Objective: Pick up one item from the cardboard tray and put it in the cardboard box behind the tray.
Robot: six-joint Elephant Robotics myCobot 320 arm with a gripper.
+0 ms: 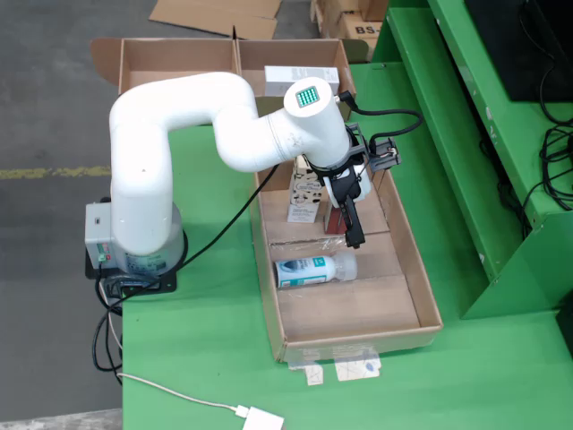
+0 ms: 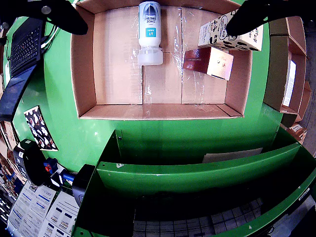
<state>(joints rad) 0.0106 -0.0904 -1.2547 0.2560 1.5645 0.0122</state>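
The cardboard tray (image 1: 407,269) lies on the green table and holds three items. A white bottle (image 1: 313,269) with a teal label lies on its side. A dark red box (image 1: 335,220) and a white carton with black print (image 1: 304,193) sit at the far end. My gripper (image 1: 350,233) hangs over the red box, just above the tray, open and empty. In the wrist view the black fingers (image 2: 59,15) stand wide apart at the top corners. Between them are the bottle (image 2: 149,32), the red box (image 2: 208,61) and the carton (image 2: 229,32). The cardboard box (image 1: 179,58) behind the tray holds a white package (image 1: 302,79).
Green shelving (image 1: 501,134) rises to the right of the tray, with black cables (image 1: 560,161) hanging on it. A white cable and adapter (image 1: 260,418) lie at the table's front edge. Taped paper labels (image 1: 345,367) sit in front of the tray. A laptop (image 2: 22,54) shows at the wrist view's left.
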